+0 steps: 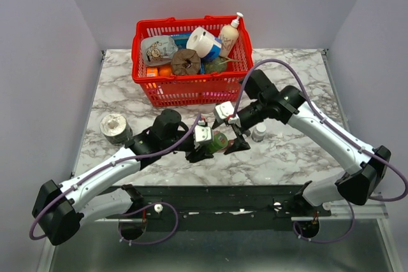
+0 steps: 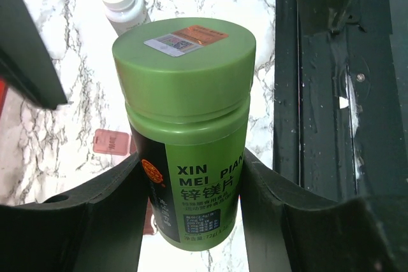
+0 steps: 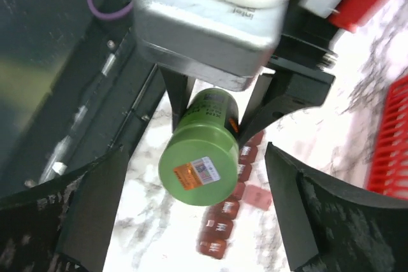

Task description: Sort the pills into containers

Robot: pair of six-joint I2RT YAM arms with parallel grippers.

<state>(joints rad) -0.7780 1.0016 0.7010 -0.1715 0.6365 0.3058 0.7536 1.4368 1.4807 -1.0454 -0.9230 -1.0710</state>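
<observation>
My left gripper (image 1: pixel 205 148) is shut on the body of a green cylindrical bottle (image 2: pixel 185 119) and holds it tilted above the table, cap toward the right arm. My right gripper (image 3: pixel 194 154) is open, its fingers (image 3: pixel 89 214) wide on either side of the green cap (image 3: pixel 199 167) without touching it. The containers, a dark red-brown strip of small lidded compartments (image 3: pixel 226 221), lie on the marble under the bottle, with one lid (image 3: pixel 258 195) flipped open. In the left wrist view that pink lid (image 2: pixel 109 141) and parts of the strip show. The strip is mostly hidden in the top view.
A tiny clear bottle with a white cap (image 1: pixel 259 133) stands just right of the grippers and shows in the left wrist view (image 2: pixel 127 7). A red basket (image 1: pixel 143 81) full of items is behind. A grey roll (image 1: pixel 115 127) sits at the left. The table's dark front rail (image 1: pixel 223 199) is close.
</observation>
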